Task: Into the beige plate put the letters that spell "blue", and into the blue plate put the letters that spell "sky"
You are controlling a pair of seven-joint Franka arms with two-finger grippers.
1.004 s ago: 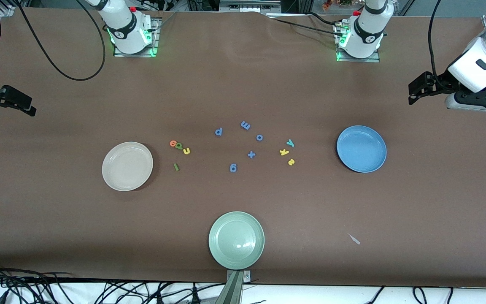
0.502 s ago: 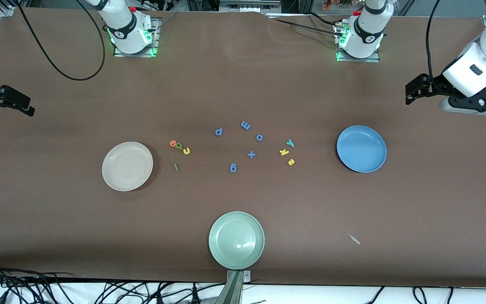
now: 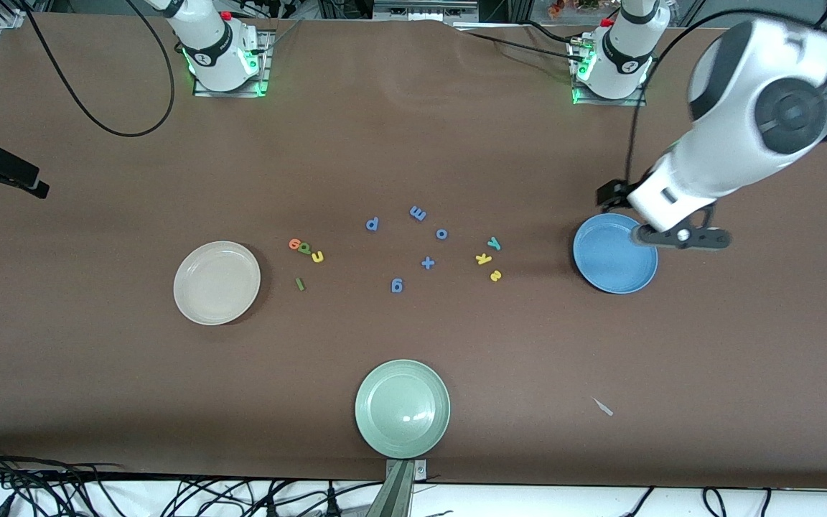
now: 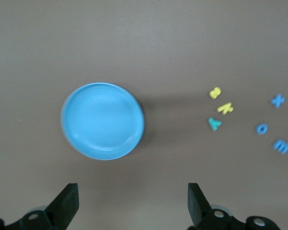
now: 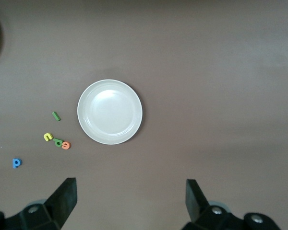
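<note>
The beige plate (image 3: 217,282) (image 5: 110,111) lies toward the right arm's end of the table. Beside it are the orange "e" (image 3: 294,244) (image 5: 66,145), green "b" (image 3: 304,248) (image 5: 58,142), yellow "u" (image 3: 317,256) (image 5: 48,137) and dark green "l" (image 3: 300,284) (image 5: 56,116). The blue plate (image 3: 614,253) (image 4: 103,120) lies toward the left arm's end, with teal "y" (image 3: 494,243) (image 4: 214,123), yellow "k" (image 3: 484,259) (image 4: 225,108) and yellow "s" (image 3: 495,275) (image 4: 214,92) beside it. My left gripper (image 3: 609,195) (image 4: 133,201) hangs open and empty over that plate's rim. My right gripper (image 3: 26,185) (image 5: 131,199) is open and empty, high over the table's end.
Several all-blue letters lie mid-table: "p" (image 3: 372,224), "m" (image 3: 418,213), "o" (image 3: 441,233), a cross (image 3: 428,263) and "g" (image 3: 397,286). A pale green plate (image 3: 403,408) sits near the front edge. A small white scrap (image 3: 604,407) lies nearer the camera than the blue plate.
My left arm has swung in from the table's end to hang over the blue plate's rim. My right gripper has drifted slightly outward. Letters and plates have not moved.
</note>
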